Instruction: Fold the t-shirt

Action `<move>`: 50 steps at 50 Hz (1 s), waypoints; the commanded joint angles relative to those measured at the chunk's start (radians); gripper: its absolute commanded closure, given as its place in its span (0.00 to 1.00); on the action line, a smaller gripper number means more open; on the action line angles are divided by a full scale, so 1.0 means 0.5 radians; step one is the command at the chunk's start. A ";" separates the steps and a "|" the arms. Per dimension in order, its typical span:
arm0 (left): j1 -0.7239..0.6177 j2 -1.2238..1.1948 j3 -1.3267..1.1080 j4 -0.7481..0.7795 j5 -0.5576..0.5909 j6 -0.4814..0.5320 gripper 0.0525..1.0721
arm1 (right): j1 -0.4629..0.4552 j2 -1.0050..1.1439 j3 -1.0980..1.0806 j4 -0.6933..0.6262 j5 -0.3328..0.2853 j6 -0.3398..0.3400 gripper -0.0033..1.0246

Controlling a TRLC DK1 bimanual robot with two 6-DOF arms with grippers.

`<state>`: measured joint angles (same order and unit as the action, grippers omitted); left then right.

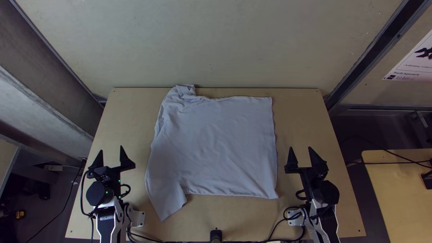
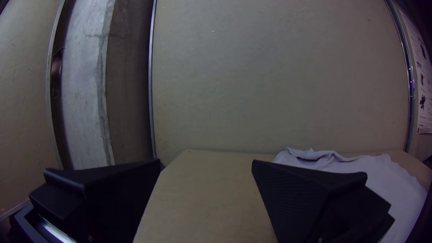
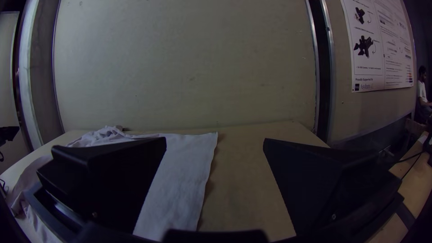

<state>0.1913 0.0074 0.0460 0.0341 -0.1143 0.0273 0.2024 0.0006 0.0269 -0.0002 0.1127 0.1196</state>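
We see the pale t-shirt (image 1: 220,144) lying on the light wooden desk (image 1: 306,117), between the two claws and touched by neither. Its broad middle is spread nearly flat, with soft creases across it. At the far left we find a bunched corner (image 1: 185,90), rumpled right up at the desk's back edge, and at the near left a flap (image 1: 167,204) slants out toward us, past the straighter near hem. The side toward the right arm runs fairly straight, from the far corner down to the near one.

Our left claw (image 1: 111,148) stands wide, its two fingers well apart with nothing between them. It sits over the left part of the desk, and the t-shirt lies off to its right, across a strip of bare wood. The flap lies nearer to us than this claw's fingertips.

Our right claw (image 1: 300,147) is spread wide as well and grips nothing. The t-shirt lies to its left, and the straight side is near the closer finger, a narrower strip of wood between them than on the left. Both claws point toward the back of the desk, level with the t-shirt's middle, one on either side of it.
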 commanded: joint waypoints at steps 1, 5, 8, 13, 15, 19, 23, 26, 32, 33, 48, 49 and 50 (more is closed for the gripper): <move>-0.039 -0.015 0.003 -0.068 0.023 0.031 0.04 | -0.012 -0.010 0.020 0.022 -0.011 -0.009 0.04; -0.091 -0.015 0.065 -0.096 0.026 0.028 0.04 | -0.012 -0.007 0.087 0.043 -0.011 -0.009 0.04; -0.113 -0.006 0.098 -0.068 0.026 0.031 0.04 | -0.012 0.005 0.146 0.080 -0.011 -0.009 0.04; -0.131 0.040 0.169 0.011 0.029 0.050 0.04 | -0.012 0.091 0.271 0.151 -0.008 -0.015 0.04; -0.153 0.096 0.218 0.051 0.029 0.065 0.04 | -0.012 0.155 0.345 0.178 -0.011 -0.015 0.04; -0.174 0.261 0.365 0.070 0.029 0.071 0.04 | -0.012 0.367 0.535 0.224 -0.008 -0.015 0.04; -0.183 0.421 0.531 0.107 0.029 0.096 0.04 | -0.012 0.603 0.765 0.227 -0.008 -0.015 0.04; -0.208 0.540 0.669 0.150 0.029 0.096 0.04 | -0.012 0.760 0.934 0.230 -0.008 -0.018 0.04; -0.278 0.826 1.000 0.153 0.029 0.090 0.04 | -0.021 1.036 1.232 0.246 -0.008 -0.027 0.04; -0.284 0.872 1.052 0.159 0.029 0.090 0.04 | -0.021 1.079 1.281 0.246 -0.011 -0.027 0.04; -0.358 1.706 1.933 -0.007 0.029 0.096 0.04 | -0.113 1.677 1.851 0.249 -0.014 -0.027 0.04; -0.358 1.758 1.991 -0.041 0.029 0.096 0.04 | -0.126 1.717 1.888 0.249 -0.014 -0.018 0.04; -0.364 1.811 2.050 -0.074 0.029 0.093 0.04 | -0.129 1.754 1.928 0.243 -0.014 -0.012 0.04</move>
<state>0.0223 0.7967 0.9516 0.0402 -0.1059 0.0612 0.1581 0.7925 0.9070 0.1120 0.1120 0.1192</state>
